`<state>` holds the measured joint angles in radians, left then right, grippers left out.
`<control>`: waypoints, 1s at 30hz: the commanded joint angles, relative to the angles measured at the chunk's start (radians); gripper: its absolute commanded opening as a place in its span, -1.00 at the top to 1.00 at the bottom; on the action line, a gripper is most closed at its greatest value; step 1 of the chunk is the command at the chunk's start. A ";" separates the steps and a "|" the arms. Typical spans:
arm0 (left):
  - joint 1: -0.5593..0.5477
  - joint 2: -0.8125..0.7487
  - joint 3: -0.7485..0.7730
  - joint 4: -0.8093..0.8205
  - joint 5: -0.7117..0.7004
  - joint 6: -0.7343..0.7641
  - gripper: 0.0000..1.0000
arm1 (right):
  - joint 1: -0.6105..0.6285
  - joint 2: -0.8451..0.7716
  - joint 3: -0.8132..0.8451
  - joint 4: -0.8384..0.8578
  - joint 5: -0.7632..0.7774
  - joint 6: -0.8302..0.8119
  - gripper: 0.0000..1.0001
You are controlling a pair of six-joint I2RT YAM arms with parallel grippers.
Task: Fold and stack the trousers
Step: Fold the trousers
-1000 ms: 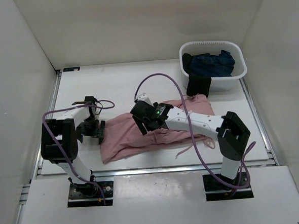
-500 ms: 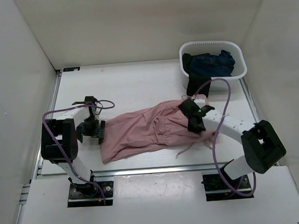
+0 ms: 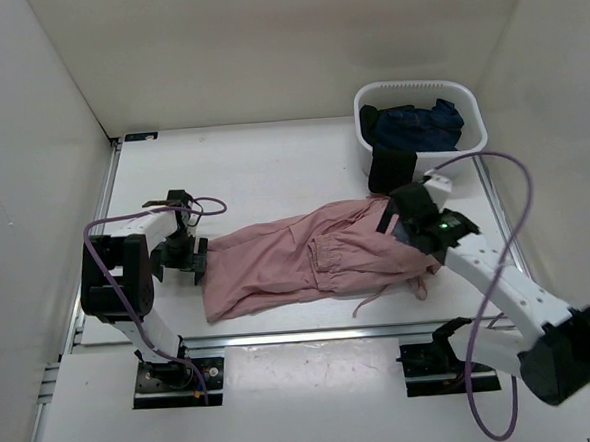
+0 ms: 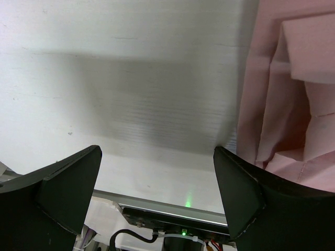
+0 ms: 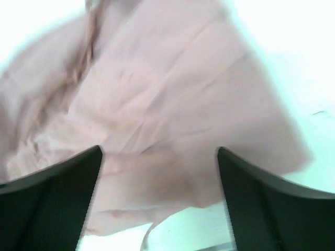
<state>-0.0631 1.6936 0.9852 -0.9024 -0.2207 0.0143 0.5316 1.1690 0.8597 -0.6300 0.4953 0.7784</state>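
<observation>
Sprawling lengthwise across the table (image 3: pixel 252 174), the trousers (image 3: pixel 307 260) are lying between both arms, the left gripper (image 4: pixel 157 149) hovering just beside their left end, fingers wide apart, the right gripper (image 5: pixel 159 151) hanging over their right end, fingers likewise spread, clasping nothing.

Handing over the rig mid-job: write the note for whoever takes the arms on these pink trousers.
Left pincer: open, empty, over bare table beside the trousers' left end.
Right pincer: open, above the trousers' right end, gripping nothing.
Trousers: rumpled, stretched across mid-table, drawstring trailing toward the near edge.
Done: no tidy fold visible.
Left: fold, then stack.
</observation>
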 commanded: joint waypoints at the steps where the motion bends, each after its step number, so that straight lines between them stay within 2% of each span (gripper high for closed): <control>1: -0.006 0.031 -0.036 0.089 -0.020 -0.014 -1.00 | -0.094 -0.136 0.029 -0.097 0.105 -0.045 -0.95; 2: -0.006 0.040 -0.036 0.089 -0.011 -0.014 -1.00 | -0.126 -0.137 0.001 -0.085 0.083 -0.083 -0.98; 3: -0.006 0.040 -0.036 0.089 -0.011 -0.014 -1.00 | -0.210 -0.137 -0.010 -0.056 0.039 -0.128 -0.98; 4: -0.006 0.040 -0.036 0.089 -0.011 -0.014 -1.00 | -0.269 -0.090 -0.010 -0.056 -0.141 -0.215 -0.98; 6: -0.006 0.040 -0.036 0.089 -0.011 -0.014 -1.00 | -0.414 -0.019 -0.010 -0.056 -0.291 -0.258 -0.98; 8: -0.006 0.040 -0.036 0.080 -0.020 -0.014 -1.00 | -0.481 0.024 -0.065 -0.012 -0.352 -0.281 -0.98; 11: -0.006 0.031 -0.036 0.080 -0.020 -0.014 -1.00 | -0.568 0.024 -0.168 0.183 -0.506 -0.291 -0.98; 16: -0.006 0.011 -0.036 0.071 -0.031 -0.014 -1.00 | -0.643 0.058 -0.327 0.355 -0.598 -0.251 -0.95; 20: -0.006 0.011 -0.036 0.071 -0.031 -0.014 -1.00 | -0.677 0.069 -0.366 0.386 -0.679 -0.251 -0.19; 21: -0.006 0.011 -0.023 0.071 -0.031 -0.014 -1.00 | -0.686 0.069 -0.366 0.386 -0.679 -0.251 0.36; 22: -0.006 0.011 -0.007 0.060 -0.020 -0.014 -1.00 | -0.697 0.069 -0.349 0.356 -0.679 -0.251 0.66; 23: -0.006 0.011 0.004 0.060 -0.010 -0.014 -1.00 | -0.720 0.060 -0.334 0.331 -0.663 -0.261 0.87; 24: -0.006 0.011 0.018 0.048 -0.009 -0.014 -1.00 | -0.734 0.035 -0.314 0.302 -0.644 -0.275 1.00; 27: -0.006 0.011 0.075 0.020 0.015 -0.014 -1.00 | -0.754 -0.040 -0.177 0.155 -0.553 -0.306 1.00; 30: -0.006 0.011 0.124 -0.003 0.015 -0.014 -1.00 | -0.722 -0.065 0.062 -0.006 -0.440 -0.396 1.00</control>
<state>-0.0628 1.7164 1.0508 -0.9112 -0.2199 0.0090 -0.2092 1.1660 0.7162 -0.5228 -0.0566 0.4801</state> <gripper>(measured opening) 1.000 0.120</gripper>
